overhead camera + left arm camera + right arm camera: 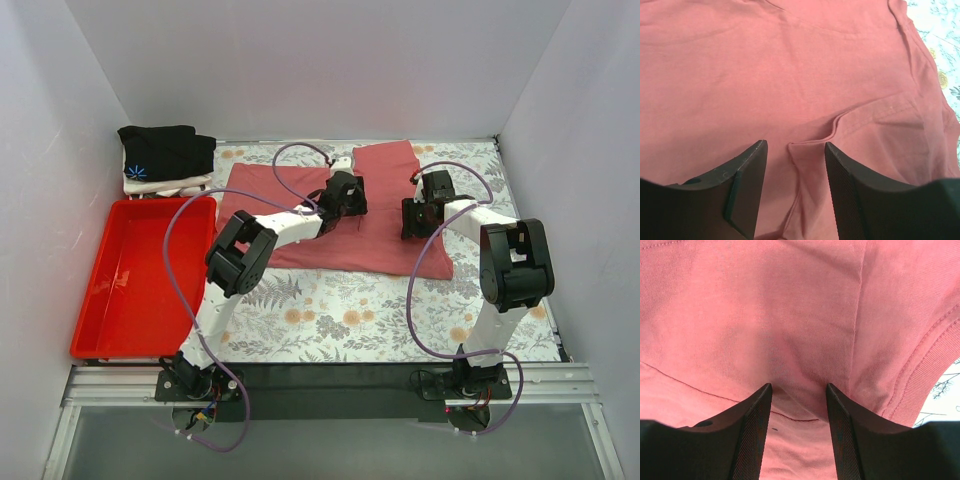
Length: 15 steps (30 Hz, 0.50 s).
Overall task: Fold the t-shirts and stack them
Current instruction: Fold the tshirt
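Item: salmon-red t-shirt point(255, 190) point(790, 75) point(790, 315), plain, short-sleeved.
Location: spread flat on the floral tablecloth point(330, 320), in the far middle of the table, just right of the red tray point(100, 320).
Long axis: runs left to right across the table, with the near edge slanting slightly down toward the right.
Heading: one flap or sleeve sticks out toward the far wall at the right end. Which end holds the collar cannot be told.
Surface: mostly smooth. A small raised pleat and a hem seam show in the left wrist view, and a ribbed edge lies at the right of the right wrist view.
Left gripper point(352, 200) point(795, 150): low over the shirt's middle, fingers point(747, 175) parted to a moderate gap, with the pleat of cloth lying between them and not clamped.
Right gripper point(415, 220) point(796, 390): down on the shirt's right part, fingers point(752, 420) equally parted, with cloth filling the gap but not pinched.
Other stock: black t-shirt point(165, 155) with a blue starburst mark, folded, lying on a white t-shirt point(180, 187) at the far-left corner, beyond the tray.
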Each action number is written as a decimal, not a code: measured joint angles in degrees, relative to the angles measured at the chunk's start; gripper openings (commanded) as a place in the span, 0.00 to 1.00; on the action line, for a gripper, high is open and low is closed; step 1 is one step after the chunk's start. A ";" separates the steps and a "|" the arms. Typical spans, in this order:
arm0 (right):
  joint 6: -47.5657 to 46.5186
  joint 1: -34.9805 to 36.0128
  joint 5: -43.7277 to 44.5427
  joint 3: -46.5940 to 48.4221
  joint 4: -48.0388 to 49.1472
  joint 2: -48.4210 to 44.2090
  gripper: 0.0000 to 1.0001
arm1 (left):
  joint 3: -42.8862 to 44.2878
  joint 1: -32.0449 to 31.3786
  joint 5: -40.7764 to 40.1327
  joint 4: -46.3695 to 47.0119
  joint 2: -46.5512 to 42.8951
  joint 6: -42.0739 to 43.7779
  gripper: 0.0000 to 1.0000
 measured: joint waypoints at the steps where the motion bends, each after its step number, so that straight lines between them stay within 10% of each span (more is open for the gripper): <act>1: 0.00 0.00 0.00 0.00 0.00 0.00 0.43 | 0.59 0.00 0.55 -0.02 0.39 0.02 0.46; 15: -0.04 0.00 -0.42 -0.02 0.00 0.00 0.42 | 2.47 -0.02 3.74 -0.79 3.69 -0.33 0.32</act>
